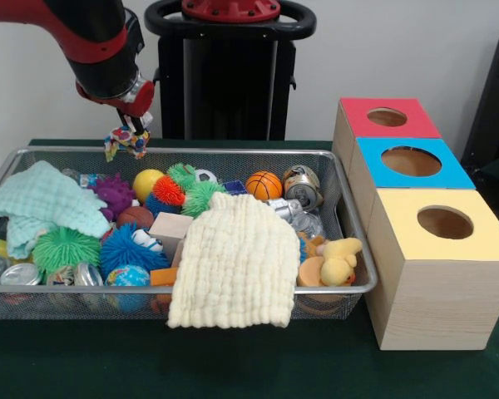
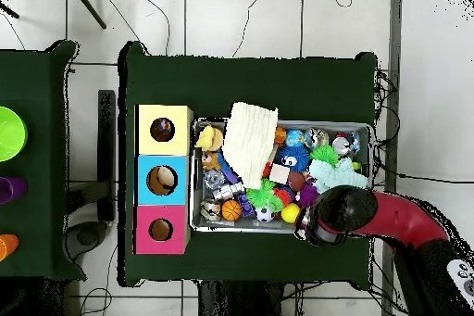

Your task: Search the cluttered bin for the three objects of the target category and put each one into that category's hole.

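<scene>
Gripper (image 1: 131, 133) is up above the bin's (image 1: 353, 249) far rim at the picture's left, clamped on a small multicolour toy (image 1: 125, 143) that hangs under the fingertips, clear of the clutter. Toy looks knotted or ragged, with blue, yellow, red and white bits; too small to tell exactly what it is, and the target category is not stated.

Progress, judged: 1 object is picked and lifted, not yet delivered. The 3 boxes sit in a row just beside the bin's other end: red box (image 1: 388, 117), blue box (image 1: 411, 162), yellow box (image 1: 443, 224), each with 1 round hole on top. Can't tell if anything is already inside. So at best 1 of 3 is in hand, and the carry across the whole bin to a hole is left, plus more searching.

Bin is still very full: yellow cloth (image 1: 234, 262) draped over the near rim, mint cloth (image 1: 43, 204) at the left end, spiky balls, small basketball (image 1: 264, 184), can (image 1: 302, 187), yellow plush (image 1: 340, 260). Cloths may hide more targets.

Overhead view: arm (image 2: 370, 215) covers the gripper and toy at the bin's (image 2: 196, 175) corner, well apart from the boxes.
</scene>
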Robot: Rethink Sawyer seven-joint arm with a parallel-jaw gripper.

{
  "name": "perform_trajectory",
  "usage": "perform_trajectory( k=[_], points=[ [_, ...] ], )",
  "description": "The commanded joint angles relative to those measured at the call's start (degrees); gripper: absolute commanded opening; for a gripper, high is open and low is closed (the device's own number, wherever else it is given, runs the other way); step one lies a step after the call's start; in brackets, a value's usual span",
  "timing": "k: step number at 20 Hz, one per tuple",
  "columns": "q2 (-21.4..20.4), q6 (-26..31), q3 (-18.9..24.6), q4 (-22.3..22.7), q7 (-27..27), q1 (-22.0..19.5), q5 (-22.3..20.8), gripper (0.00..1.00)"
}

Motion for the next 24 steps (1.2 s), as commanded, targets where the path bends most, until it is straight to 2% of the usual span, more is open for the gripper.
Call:
perform_trajectory(
  k=[1, 6, 11, 16, 24],
  points=[
    [-0.23, 5.55, 4.80, -4.58, -9.36, 0.72, 1.08, 0.00],
    [0.61, 4.64, 5.20, -5.71, -9.35, 1.09, 0.99, 0.00],
    [1.18, 0.36, 5.98, -6.25, -8.46, 1.34, 0.49, 0.00],
    [1.29, 0.71, 6.46, -7.96, -8.65, 2.08, 0.12, 0.00],
    [-1.61, -2.87, 6.38, -6.16, -9.49, 1.24, -1.75, 0.00]
  ],
)
